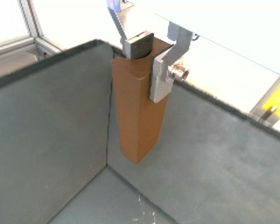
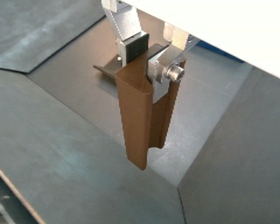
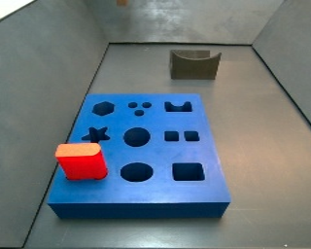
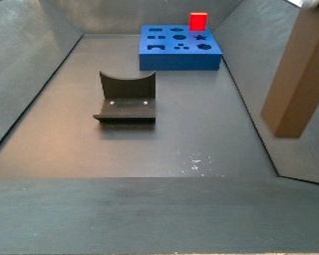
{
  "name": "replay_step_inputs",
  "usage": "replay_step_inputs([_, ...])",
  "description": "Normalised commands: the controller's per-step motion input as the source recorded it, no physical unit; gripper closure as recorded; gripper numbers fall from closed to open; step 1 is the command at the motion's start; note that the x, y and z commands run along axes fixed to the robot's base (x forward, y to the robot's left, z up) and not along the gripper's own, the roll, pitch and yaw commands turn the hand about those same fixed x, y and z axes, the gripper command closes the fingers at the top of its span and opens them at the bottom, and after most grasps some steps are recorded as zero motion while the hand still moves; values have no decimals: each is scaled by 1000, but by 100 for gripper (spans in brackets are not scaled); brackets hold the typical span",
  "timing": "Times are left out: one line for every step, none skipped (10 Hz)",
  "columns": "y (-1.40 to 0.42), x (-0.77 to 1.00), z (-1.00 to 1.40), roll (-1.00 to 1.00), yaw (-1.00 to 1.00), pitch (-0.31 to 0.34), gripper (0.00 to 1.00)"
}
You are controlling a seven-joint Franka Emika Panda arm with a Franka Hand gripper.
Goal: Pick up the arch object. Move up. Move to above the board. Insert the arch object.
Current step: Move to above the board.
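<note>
Both wrist views show the claw (image 1: 152, 54) clamped on the arch object's (image 1: 140, 109) top end, the bar hanging clear above the floor. Carry it level toward the board (image 3: 155, 199) — no swinging. Hidden: the claw in both side views, and the target cut-out's fit.

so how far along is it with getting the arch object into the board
Done: the gripper is shut on the arch object, and both wrist views show it hanging clear of the floor. In hand: the carry; it is not above the board. Left: inserting it; a red block stands on the board.
</note>
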Motion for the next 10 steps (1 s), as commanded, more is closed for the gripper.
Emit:
replay_step_inputs([48,-40,306,35,-10,77,100])
replay_step_inputs([-1000,236,83,-473,311,345,100])
replay_step_inputs([-1000,240,70,-453,305,329,100])
replay_step_inputs([-1000,243,78,-329,244,273,100])
replay_step_inputs([-1000,246,77,-238,125,159,100])
replay_step_inputs([-1000,248,76,-136,68,106,100])
replay_step_inputs([-1000,250,79,-74,41,81,100])
replay_step_inputs([-1000,250,83,-45,27,70,100])
replay_step_inputs([-1000,252,85,-21,14,55,100])
replay_step_inputs([-1000,254,88,-16,10,56,100])
